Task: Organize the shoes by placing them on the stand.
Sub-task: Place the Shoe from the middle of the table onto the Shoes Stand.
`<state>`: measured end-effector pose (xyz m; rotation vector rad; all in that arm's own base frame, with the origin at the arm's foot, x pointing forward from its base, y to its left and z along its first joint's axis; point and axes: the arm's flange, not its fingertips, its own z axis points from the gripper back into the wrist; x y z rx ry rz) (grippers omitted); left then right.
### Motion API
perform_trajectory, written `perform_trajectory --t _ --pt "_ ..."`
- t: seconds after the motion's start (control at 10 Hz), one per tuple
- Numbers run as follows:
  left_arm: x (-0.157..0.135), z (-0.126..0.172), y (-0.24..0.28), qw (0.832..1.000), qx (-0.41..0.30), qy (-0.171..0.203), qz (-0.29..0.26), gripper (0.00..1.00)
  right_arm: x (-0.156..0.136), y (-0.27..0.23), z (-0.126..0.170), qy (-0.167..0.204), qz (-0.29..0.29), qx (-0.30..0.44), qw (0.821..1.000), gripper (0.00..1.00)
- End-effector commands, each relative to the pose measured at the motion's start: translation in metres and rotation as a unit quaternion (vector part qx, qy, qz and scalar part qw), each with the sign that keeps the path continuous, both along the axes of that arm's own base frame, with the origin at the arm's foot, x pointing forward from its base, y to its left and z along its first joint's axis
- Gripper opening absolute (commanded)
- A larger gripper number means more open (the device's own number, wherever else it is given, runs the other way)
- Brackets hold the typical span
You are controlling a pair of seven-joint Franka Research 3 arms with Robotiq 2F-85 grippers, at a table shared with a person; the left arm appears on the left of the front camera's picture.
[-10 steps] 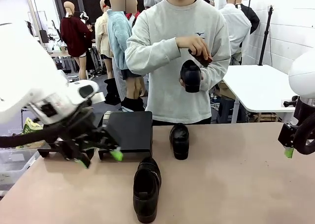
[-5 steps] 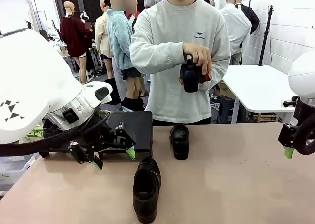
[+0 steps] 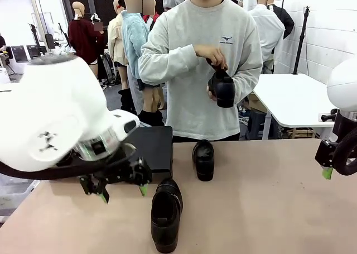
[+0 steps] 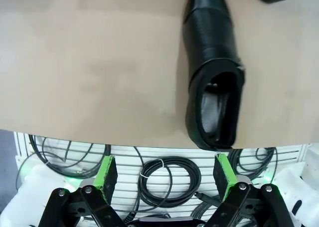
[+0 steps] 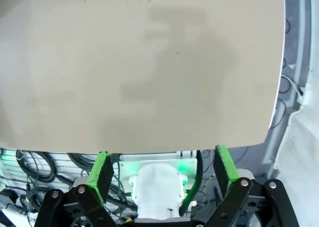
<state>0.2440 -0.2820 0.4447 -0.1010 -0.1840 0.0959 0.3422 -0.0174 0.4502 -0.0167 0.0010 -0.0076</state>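
One black shoe [image 3: 166, 212] lies near the table's front edge, toe pointing away from me. A second shoe [image 3: 203, 159] sits farther back, right of the black stand [image 3: 150, 147]. The person across the table holds a third shoe [image 3: 223, 87] in both hands at chest height. My left gripper [image 3: 122, 191] hovers open just left of the near shoe, nothing between its fingers. From the left wrist the same shoe [image 4: 214, 87] lies ahead of the right finger, beyond the open left gripper [image 4: 164, 173]. My right gripper [image 5: 164, 169] is open and empty above the table's near edge.
The tan table [image 3: 268, 209] has bare surface across its right half. A white table [image 3: 293, 97] stands behind at the right. Cables [image 4: 169, 179] hang below the near table edge. My large left arm [image 3: 56, 125] covers the stand's left part.
My left arm has swung right, bringing its gripper closer to the near shoe. The person has shifted and turned the held shoe. The right arm has not moved.
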Motion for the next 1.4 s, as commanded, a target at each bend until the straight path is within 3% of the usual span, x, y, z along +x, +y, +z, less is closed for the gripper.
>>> perform_trajectory --t 0.0,0.1,0.5,0.9,1.3 --pt "0.012 -0.029 -0.026 0.999 -0.001 0.037 0.021 1.0 0.0 0.001 -0.001 0.003 -0.003 -0.001 1.0 1.0" --pt "0.009 -0.046 -0.034 0.998 -0.011 0.051 0.035 1.0 0.0 0.001 -0.001 0.003 -0.003 -0.001 1.0 1.0" --pt "0.019 -0.07 -0.045 0.997 -0.015 0.034 0.061 1.0 0.0 0.001 -0.001 0.003 -0.003 -0.001 1.0 1.0" --pt "0.028 -0.061 -0.042 0.998 -0.024 0.018 0.061 1.0 0.0 0.001 -0.001 0.003 -0.003 -0.001 1.0 1.0" --pt "0.04 -0.076 -0.046 0.999 -0.014 0.027 0.019 1.0 0.0 0.001 -0.001 0.003 -0.003 -0.001 1.0 1.0"
